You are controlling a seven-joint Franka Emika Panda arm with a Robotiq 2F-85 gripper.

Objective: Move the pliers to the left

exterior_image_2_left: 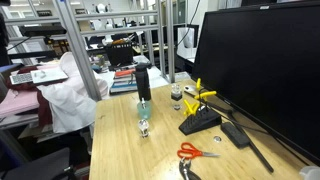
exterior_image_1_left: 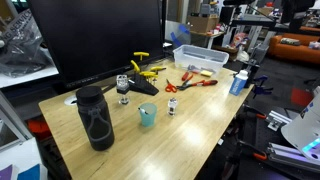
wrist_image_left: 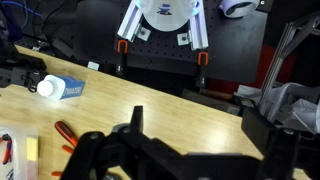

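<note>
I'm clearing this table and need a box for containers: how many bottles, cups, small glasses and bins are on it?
Bottles: 2, the black bottle and the blue and white bottle
Cups: 1, the teal cup
Small glasses: 2, the glass by the black bottle and the glass by the teal cup
Bins: 1, the clear bin
Total: 6

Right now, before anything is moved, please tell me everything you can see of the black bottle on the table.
The black bottle is tall and round, dark all over and matt, perhaps plastic or coated metal, with a wide cap on top and faint lighter lines on its body. It stands upright near one corner of the light wooden table, beside the small teal cup but apart from it. Only the table touches it.
</note>
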